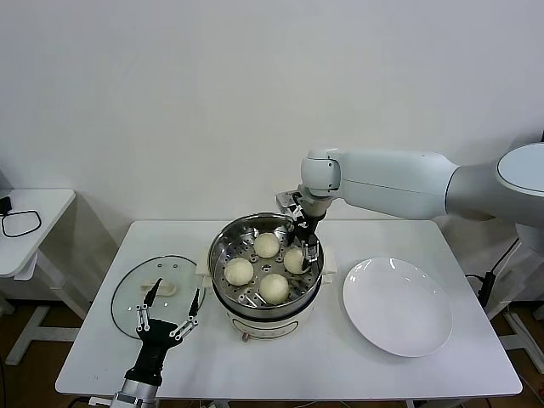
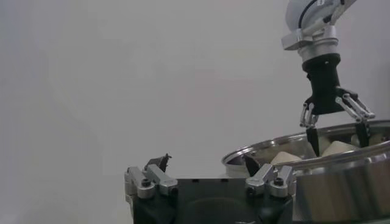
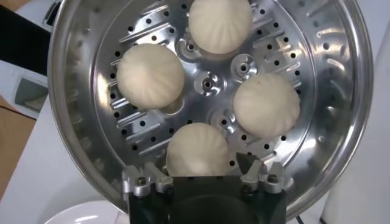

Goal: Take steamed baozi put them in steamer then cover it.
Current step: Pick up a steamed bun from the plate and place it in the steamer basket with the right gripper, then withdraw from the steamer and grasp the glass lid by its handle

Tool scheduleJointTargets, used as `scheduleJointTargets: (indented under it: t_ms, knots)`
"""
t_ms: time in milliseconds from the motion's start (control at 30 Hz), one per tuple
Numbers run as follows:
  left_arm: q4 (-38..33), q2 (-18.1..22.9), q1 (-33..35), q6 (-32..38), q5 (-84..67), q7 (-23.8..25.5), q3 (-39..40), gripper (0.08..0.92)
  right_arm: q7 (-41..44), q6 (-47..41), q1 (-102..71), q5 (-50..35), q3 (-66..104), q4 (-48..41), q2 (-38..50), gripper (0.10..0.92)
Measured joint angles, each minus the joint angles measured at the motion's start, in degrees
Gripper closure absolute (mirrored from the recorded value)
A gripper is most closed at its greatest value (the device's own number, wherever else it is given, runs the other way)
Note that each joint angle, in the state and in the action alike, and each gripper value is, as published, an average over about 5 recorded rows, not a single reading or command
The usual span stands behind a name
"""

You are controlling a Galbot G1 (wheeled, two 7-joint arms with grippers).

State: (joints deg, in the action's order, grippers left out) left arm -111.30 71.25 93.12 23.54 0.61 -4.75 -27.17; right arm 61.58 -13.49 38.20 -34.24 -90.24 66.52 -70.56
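White tabletop [image 1: 289, 365] fills the lower half of the head view. Nearest, at the lower left of the frame, the black left gripper [image 1: 170, 309] hovers with its fingers spread wide and nothing between them, their tips over the near edge of the round clear glass cover [image 1: 140, 297], which lies flat on the table left of centre with its cream-white handle [image 1: 161, 289] up.

Just right of the cover, at centre frame, stands the round shiny stainless-steel steamer [image 1: 223, 255] on its white base. Four smooth cream-white steamed baozi [image 1: 274, 287] sit apart from one another on its perforated tray. To the lower right lies a flat white round plate [image 1: 398, 306], with nothing on it.

Farther back, the white right arm reaches in from the right edge, and the right gripper [image 1: 308, 248] points down into the steamer at the right-hand bun. In the right wrist view its fingers [image 3: 256, 170] stand wide on either side of that bun [image 3: 196, 149], which rests on the tray; whether they touch it I cannot tell.

No brand, label or writing can be read anywhere.
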Motion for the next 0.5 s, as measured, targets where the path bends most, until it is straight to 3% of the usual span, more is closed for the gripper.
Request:
scheduleJointTargets:
  t_ms: [300, 500]
  knots:
    - [-0.82, 0.02, -0.06, -0.61, 0.46, -0.22, 0.07, 0.177, -3.82, 2.81, 0.10, -2.17, 4.16, 3.15, 3.98, 0.203]
    - [-0.94, 0.12, -0.78, -1.55, 3.32, -1.51, 0.06, 0.177, -16.32, 9.36, -1.62, -4.85, 8.87, 6.90, 9.49, 0.203]
